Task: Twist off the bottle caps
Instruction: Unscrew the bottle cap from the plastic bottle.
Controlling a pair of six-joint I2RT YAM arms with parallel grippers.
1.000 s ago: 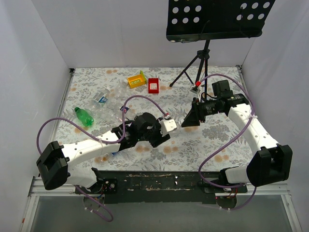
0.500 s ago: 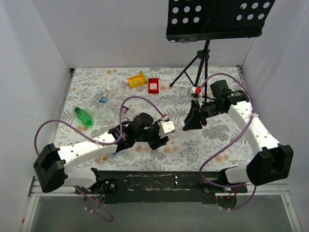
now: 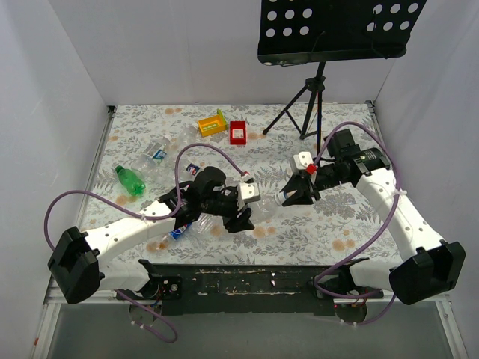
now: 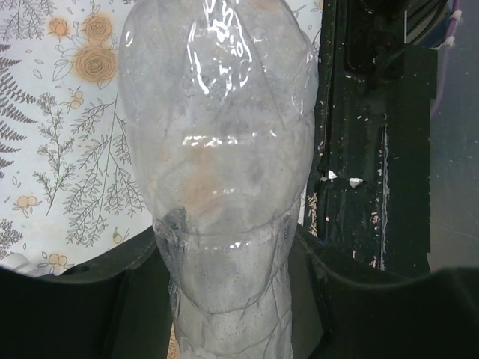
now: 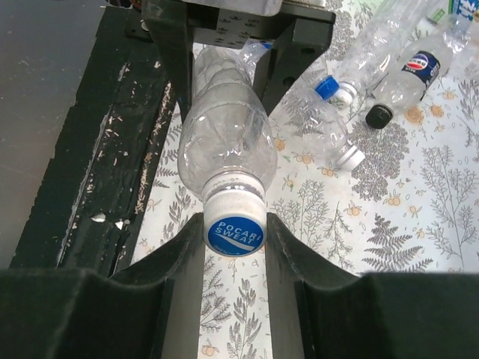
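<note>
Left claw clamped around the body of a clear bottle. Right claw closed on that bottle's blue-topped cap, fingers touching both sides.

Table had a floral-print cover with brown stains in spots. Far side held a yellow tray just beside a red tray, with a tripod stand planted to their right. On the left a green bottle lay flat near a loose group of clear bottles. Near-left, three more lay on their sides close together: one with a blue cap, one with a white cap, and a Pepsi-labelled bottle with a black cap.
</note>
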